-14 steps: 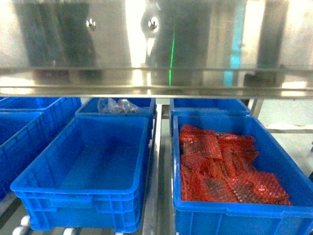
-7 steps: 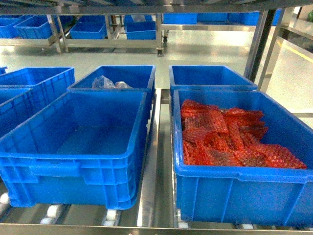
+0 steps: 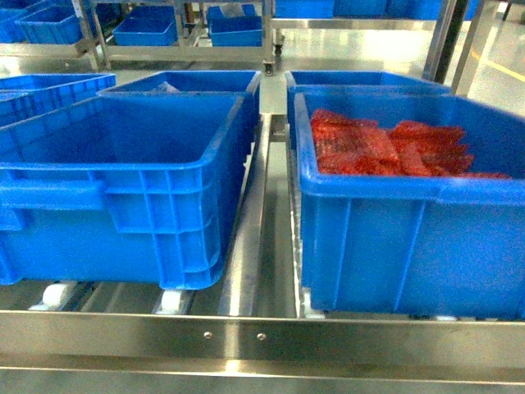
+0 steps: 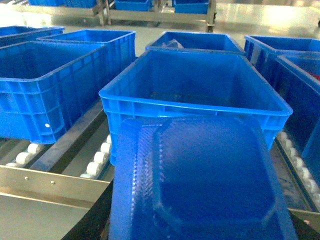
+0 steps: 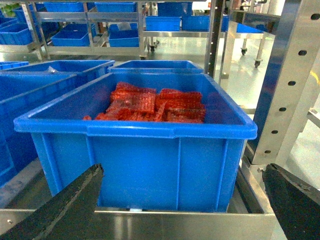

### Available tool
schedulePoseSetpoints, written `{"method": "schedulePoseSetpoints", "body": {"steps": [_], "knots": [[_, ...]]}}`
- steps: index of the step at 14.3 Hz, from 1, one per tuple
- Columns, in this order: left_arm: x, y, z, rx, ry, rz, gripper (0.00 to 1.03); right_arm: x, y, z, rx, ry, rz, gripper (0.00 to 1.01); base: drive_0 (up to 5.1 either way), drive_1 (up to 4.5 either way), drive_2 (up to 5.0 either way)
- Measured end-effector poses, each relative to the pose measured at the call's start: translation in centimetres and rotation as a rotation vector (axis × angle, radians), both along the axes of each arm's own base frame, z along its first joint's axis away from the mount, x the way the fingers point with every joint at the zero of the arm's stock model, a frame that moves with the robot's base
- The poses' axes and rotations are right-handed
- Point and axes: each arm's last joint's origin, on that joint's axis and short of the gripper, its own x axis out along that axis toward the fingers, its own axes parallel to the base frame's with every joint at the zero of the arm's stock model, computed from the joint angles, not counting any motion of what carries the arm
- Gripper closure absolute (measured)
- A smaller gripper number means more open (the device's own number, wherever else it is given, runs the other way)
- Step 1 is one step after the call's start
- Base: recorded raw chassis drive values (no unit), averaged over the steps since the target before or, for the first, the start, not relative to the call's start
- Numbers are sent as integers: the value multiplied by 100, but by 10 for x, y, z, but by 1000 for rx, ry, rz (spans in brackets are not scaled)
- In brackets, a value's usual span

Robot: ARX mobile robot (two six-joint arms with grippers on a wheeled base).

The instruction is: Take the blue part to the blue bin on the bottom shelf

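Close up, the blue part point(image 4: 200, 185) hides the left pincer's state; the right pincer point(image 5: 182, 210) gapes wide.

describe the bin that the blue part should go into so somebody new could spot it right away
Start at the bottom shelf, the steel rack level with the flat front rail and white rollers. Two blue bins stand at its front, side by side; take the left one, the empty bin. Its right-hand neighbour, the full bin, holds red mesh pieces, while this one holds nothing visible.
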Motion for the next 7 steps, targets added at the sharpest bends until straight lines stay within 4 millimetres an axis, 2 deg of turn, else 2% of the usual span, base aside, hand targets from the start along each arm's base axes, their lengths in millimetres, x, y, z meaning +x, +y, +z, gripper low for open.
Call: {"method": "schedulePoseSetpoints", "body": {"steps": [5, 7], "knots": [[0, 0, -1, 1, 1, 0, 60, 0, 0, 0, 0, -1, 0, 3, 0, 0, 0], [0, 0, 0, -2, -3, 0, 60, 0, 0, 1, 0, -7, 0, 3, -6, 400, -412]]}}
